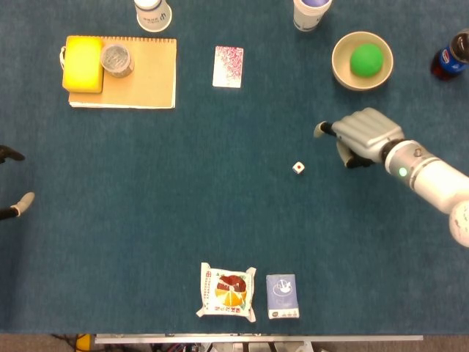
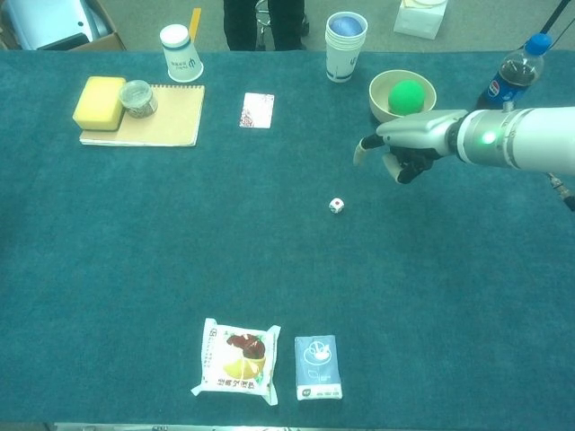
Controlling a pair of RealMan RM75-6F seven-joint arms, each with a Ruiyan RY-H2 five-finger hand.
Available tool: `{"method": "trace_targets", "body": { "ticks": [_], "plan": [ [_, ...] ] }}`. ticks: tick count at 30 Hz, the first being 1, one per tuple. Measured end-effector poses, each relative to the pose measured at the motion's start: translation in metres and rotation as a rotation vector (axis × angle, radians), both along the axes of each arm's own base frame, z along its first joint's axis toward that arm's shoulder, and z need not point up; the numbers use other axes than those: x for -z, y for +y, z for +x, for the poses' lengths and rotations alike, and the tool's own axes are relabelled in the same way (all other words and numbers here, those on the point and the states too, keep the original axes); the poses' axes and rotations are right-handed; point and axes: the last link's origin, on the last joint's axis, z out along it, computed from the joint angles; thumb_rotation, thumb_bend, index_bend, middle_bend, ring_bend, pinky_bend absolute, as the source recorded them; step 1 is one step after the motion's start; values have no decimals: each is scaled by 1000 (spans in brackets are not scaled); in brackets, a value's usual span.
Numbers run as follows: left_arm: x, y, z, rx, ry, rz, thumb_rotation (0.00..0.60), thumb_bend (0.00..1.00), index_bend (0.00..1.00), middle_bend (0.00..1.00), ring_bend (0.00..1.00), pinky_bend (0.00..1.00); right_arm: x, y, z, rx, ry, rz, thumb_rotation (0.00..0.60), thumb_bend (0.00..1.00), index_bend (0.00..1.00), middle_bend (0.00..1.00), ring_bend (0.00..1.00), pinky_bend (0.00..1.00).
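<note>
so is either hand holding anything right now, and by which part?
Nothing is held. The right hand hovers empty beside the small white die, apart from it. The left hand, at the frame edge, shows nothing in it.

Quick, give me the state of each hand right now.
Left hand: only fingertips show at the frame edge, spread apart, nothing between them; open.
Right hand: above the table near the die, holding nothing, fingers apart; open.
</note>
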Motion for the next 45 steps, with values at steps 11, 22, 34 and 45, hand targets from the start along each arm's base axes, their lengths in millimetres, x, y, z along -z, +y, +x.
{"method": "trace_targets", "body": {
  "ticks": [11,22,34,45],
  "plan": [
    [0,-1,0,-4,-3,2,600,180,359,345,348,609,10,5,10,-18,-21,44,600,1000,213,1000,1000,1000],
    [0,-3,-4,-14,-7,2,600,180,359,345,347,609,13,14,8,-16,-24,87,600,1000,213,1000,1000,1000],
    [1,-5,-6,-21,-6,-2,600,180,359,345,348,609,13,24,15,-30,-64,119,600,1000,213,1000,1000,1000],
    [1,-7,-10,-33,-15,-1,600,180,359,345,348,609,19,31,19,-32,-78,176,600,1000,213,1000,1000,1000]
  ]
}}
